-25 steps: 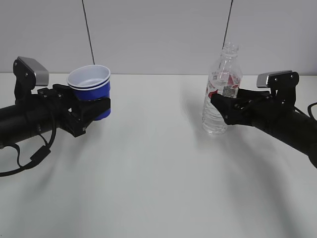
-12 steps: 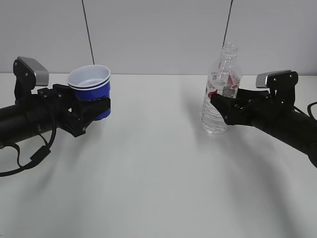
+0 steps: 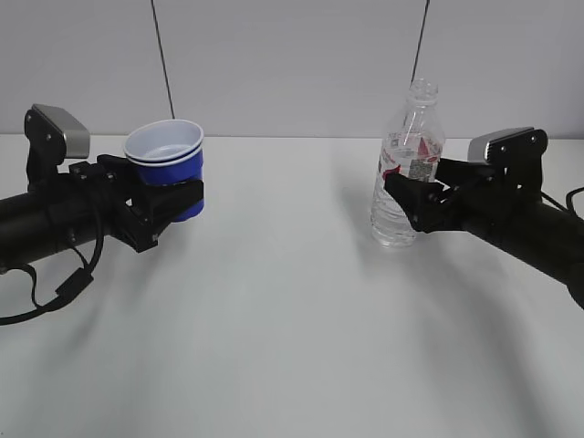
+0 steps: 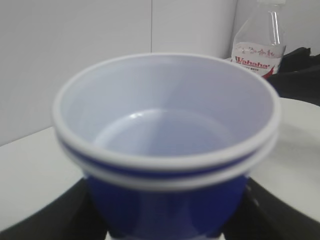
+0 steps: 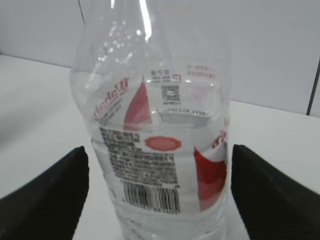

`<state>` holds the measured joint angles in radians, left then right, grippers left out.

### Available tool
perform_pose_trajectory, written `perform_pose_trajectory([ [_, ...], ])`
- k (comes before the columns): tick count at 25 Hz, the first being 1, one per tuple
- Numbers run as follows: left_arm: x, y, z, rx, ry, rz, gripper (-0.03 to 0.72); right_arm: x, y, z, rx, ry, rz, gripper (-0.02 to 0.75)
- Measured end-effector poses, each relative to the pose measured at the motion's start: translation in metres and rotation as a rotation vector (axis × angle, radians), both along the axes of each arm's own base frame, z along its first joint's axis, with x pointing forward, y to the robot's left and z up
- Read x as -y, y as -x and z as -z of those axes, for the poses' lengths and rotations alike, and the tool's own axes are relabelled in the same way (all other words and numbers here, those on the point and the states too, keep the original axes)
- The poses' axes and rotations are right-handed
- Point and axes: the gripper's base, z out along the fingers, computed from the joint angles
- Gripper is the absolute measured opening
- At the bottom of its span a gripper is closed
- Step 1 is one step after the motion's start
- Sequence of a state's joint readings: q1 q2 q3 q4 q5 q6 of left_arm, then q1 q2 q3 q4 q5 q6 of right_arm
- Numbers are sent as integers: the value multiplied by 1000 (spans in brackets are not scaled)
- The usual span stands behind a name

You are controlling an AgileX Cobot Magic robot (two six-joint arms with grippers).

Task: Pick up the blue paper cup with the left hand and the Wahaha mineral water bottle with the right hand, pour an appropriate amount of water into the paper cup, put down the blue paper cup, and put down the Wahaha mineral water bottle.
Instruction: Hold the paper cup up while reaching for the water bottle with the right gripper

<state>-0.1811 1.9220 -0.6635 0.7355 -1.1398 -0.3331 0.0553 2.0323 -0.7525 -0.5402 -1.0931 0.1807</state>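
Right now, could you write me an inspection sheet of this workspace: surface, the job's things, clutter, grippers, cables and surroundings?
Surface: white table, bare in the middle.
Job's things: blue paper cup held off the table, some water inside; Wahaha mineral water bottle upright on the table, uncapped, partly full.
Clutter: nothing seen.
Grippers: left gripper shut on the cup; right gripper open, fingers either side of the bottle with gaps.
Cables: black cable looping under the left arm; two thin lines hang behind.
Surroundings: plain pale wall.
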Motion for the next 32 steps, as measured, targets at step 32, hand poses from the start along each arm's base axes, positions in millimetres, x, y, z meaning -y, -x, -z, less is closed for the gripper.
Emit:
perform_pose_trajectory([
  [32,0,0,0,0,0,0,459,-2,-29,22,22,-42,-5,620],
])
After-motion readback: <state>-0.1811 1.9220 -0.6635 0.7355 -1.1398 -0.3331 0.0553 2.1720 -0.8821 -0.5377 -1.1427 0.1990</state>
